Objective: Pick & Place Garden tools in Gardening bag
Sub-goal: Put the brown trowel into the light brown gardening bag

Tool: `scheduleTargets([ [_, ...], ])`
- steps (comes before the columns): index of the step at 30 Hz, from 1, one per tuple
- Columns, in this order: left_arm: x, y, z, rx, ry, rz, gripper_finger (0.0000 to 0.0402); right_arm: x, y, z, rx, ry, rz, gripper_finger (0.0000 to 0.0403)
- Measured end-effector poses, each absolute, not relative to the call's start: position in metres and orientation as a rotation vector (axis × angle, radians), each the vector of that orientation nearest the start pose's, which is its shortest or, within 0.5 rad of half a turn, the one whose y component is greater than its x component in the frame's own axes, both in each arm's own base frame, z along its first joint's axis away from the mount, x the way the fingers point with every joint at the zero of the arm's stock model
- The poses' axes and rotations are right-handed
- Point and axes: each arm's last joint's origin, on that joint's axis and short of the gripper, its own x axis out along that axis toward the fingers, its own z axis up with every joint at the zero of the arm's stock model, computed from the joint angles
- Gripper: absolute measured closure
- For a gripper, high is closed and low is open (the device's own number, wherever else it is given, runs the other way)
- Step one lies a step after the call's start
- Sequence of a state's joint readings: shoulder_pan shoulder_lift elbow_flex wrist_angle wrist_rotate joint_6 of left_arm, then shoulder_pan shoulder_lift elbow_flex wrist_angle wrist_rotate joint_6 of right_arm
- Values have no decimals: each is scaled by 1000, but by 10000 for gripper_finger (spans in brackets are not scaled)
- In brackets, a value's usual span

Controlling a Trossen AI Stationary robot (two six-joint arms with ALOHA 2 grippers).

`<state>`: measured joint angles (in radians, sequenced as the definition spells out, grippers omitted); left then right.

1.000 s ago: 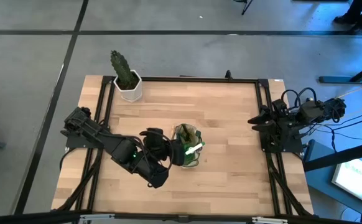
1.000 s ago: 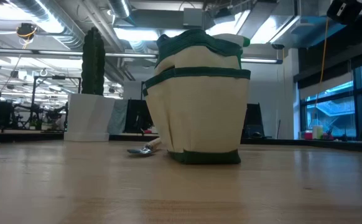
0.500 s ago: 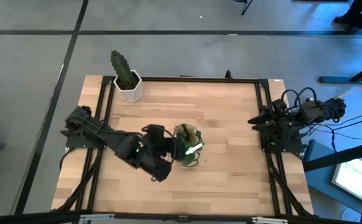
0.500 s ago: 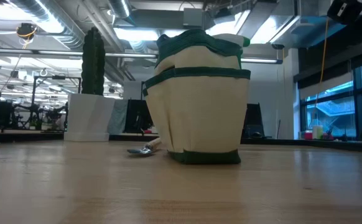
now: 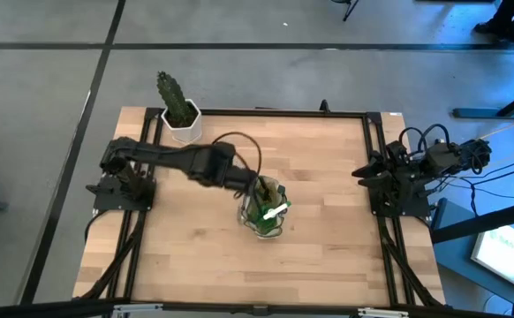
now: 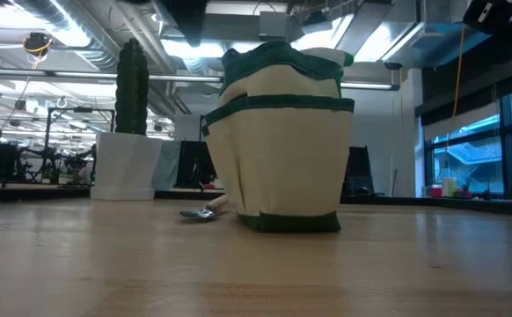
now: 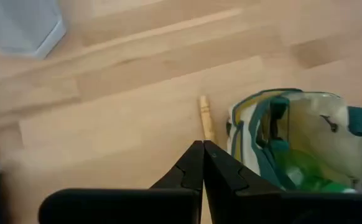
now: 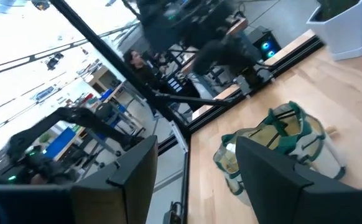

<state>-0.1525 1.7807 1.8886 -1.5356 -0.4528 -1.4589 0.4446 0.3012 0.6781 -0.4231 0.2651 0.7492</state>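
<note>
The khaki gardening bag (image 5: 266,210) with green trim stands upright in the middle of the table; it also shows in the low view (image 6: 282,141). A green spray bottle with a white nozzle (image 5: 275,212) sits inside it. A wooden-handled trowel (image 6: 201,211) lies flat on the table by the bag's far-left side; its handle shows in the left wrist view (image 7: 204,118). My left gripper (image 5: 252,185) (image 7: 203,149) is shut and empty, above the table beside the bag's far-left rim. My right gripper (image 5: 363,170) (image 8: 193,168) is open and empty at the table's right edge.
A cactus in a white pot (image 5: 181,113) stands at the table's far-left corner. A black frame rail (image 5: 372,159) runs around the table top. Bare wood lies near, left and right of the bag.
My left arm has swung from the bag's near-left side toward the table's far edge and now reaches to the bag from the far left. The bag and the bottle in it have kept still.
</note>
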Motion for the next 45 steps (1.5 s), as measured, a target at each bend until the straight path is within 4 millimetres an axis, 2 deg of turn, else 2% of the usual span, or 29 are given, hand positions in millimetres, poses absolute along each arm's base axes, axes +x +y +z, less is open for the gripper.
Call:
scheduleTargets([
  [5, 336, -4, 334, -725, 981, 1025, 401, 65, 25, 323, 733, 133, 209, 183],
  [9, 342, 10, 310, -690, 1072, 921, 400, 65, 26, 323, 731, 150, 244, 183],
  [17, 330, 35, 261, -531, 1287, 860, 400, 65, 26, 323, 730, 152, 241, 183],
  [20, 325, 40, 251, -508, 1272, 807, 400, 65, 26, 323, 739, 153, 240, 183],
  [24, 317, 50, 238, -636, 1191, 704, 400, 65, 25, 323, 790, 155, 229, 183],
  [27, 309, 57, 230, -761, 1113, 641, 400, 65, 25, 323, 809, 157, 228, 183],
  [30, 301, 62, 227, -803, 1073, 648, 400, 65, 25, 323, 810, 153, 222, 183],
  [37, 299, 63, 226, -684, 1106, 529, 393, 66, 23, 323, 812, 117, 158, 183],
  [40, 299, 66, 226, -661, 1113, 507, 371, 66, 23, 323, 812, 115, 154, 183],
  [45, 298, 74, 226, -789, 1097, 536, 307, 66, 23, 323, 813, 116, 154, 183],
])
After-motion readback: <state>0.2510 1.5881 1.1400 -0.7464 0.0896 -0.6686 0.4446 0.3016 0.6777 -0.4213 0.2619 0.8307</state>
